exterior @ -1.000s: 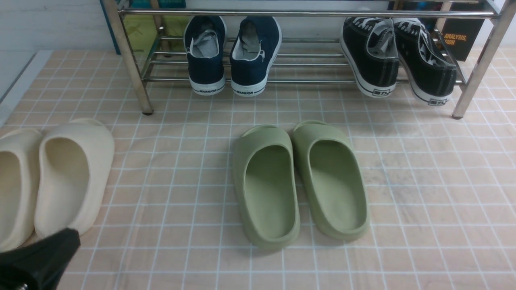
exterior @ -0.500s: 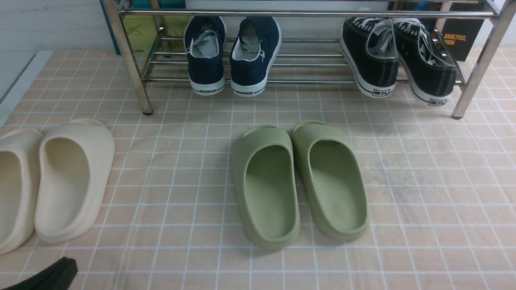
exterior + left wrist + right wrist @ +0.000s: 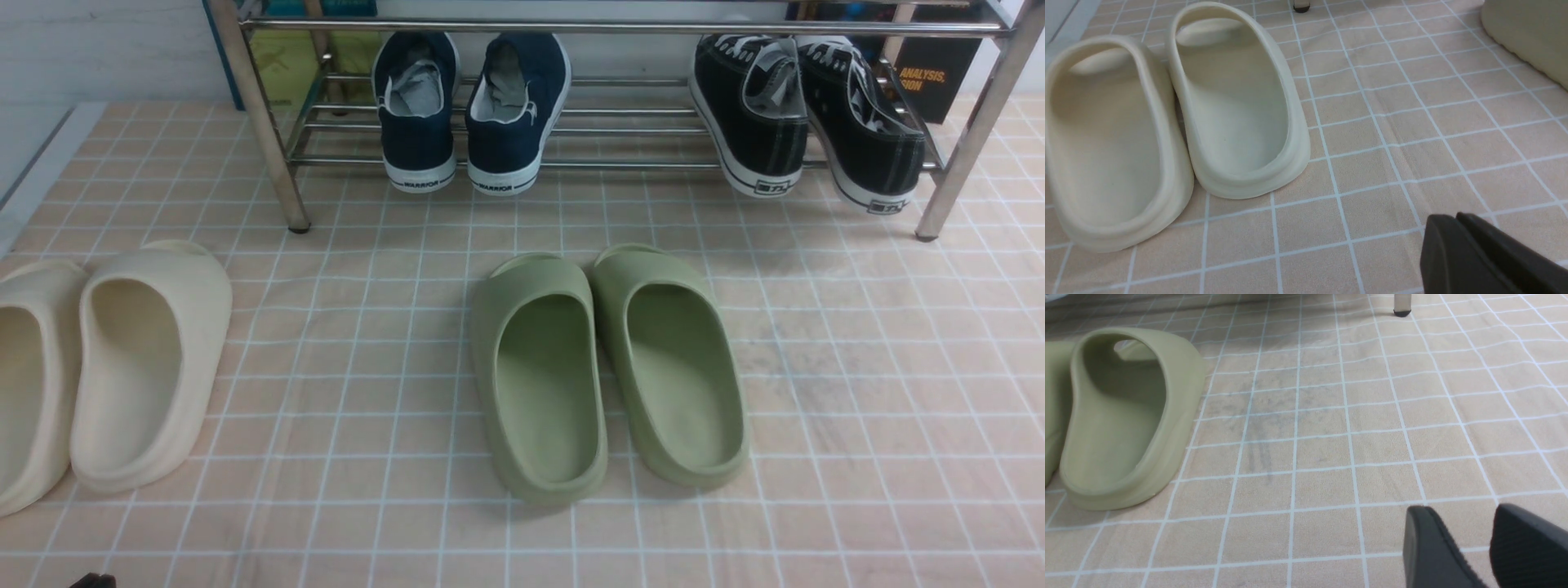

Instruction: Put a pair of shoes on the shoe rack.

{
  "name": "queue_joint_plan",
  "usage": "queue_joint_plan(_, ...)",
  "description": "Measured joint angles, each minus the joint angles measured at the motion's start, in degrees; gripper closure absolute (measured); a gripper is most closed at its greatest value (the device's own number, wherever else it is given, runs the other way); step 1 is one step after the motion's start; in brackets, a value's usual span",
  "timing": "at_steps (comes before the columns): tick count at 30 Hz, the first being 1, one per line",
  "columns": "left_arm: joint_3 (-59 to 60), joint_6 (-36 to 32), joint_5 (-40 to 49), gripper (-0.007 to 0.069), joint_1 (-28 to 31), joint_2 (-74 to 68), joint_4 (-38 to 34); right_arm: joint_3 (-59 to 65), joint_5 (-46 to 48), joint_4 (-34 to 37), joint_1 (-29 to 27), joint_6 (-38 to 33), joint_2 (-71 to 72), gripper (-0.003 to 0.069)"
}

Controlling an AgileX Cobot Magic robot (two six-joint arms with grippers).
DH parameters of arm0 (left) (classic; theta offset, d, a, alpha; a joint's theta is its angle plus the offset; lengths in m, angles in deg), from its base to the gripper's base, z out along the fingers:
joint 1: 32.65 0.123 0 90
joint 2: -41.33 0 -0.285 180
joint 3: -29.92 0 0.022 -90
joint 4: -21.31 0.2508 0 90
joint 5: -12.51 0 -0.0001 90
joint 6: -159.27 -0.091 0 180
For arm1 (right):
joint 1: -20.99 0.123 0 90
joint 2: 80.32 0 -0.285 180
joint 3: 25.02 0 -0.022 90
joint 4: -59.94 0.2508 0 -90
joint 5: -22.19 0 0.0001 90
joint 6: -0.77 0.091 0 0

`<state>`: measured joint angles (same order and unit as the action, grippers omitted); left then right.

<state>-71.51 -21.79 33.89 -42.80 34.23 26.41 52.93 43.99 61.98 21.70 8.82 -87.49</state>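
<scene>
The pair of shoes (image 3: 469, 114), navy slip-ons, sits heels outward on the lower bars of the shoe rack (image 3: 269, 155) at the far edge of the tiled surface (image 3: 857, 367). Both sets of jaws hang low at the near edge, well apart from it. The left gripper (image 3: 1457, 222) is clenched on nothing, near the cream slides (image 3: 1167, 118). The right gripper (image 3: 1457, 531) stands released, empty, near the green slides (image 3: 1122, 416).

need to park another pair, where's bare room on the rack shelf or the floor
On the shoe rack, bare bars between the navy sneakers and black sneakers. On the floor, open tiles right of the green slides, and between them and the cream slides.
</scene>
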Motion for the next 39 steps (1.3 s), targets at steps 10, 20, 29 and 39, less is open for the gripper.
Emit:
queue_joint_plan(10, -0.1, -0.5, 0.1, 0.0585, 1.3, 0.0, -1.2, 0.0, 0.0, 0.0, 0.0, 0.0, 0.0, 0.0421)
queue_joint_plan(20, -0.1, -0.5, 0.1, 0.0575, 1.3, 0.0, -1.7, 0.0, 0.0, 0.0, 0.0, 0.0, 0.0, 0.0421)
queue_joint_plan(29, -0.1, -0.5, 0.1, 0.057, 1.3, 0.0, -2.1, 0.0, 0.0, 0.0, 0.0, 0.0, 0.0, 0.0421)
queue_joint_plan(39, -0.1, -0.5, 0.2, 0.056, 1.3, 0.0, -2.1, 0.0, 0.0, 0.0, 0.0, 0.0, 0.0, 0.0421)
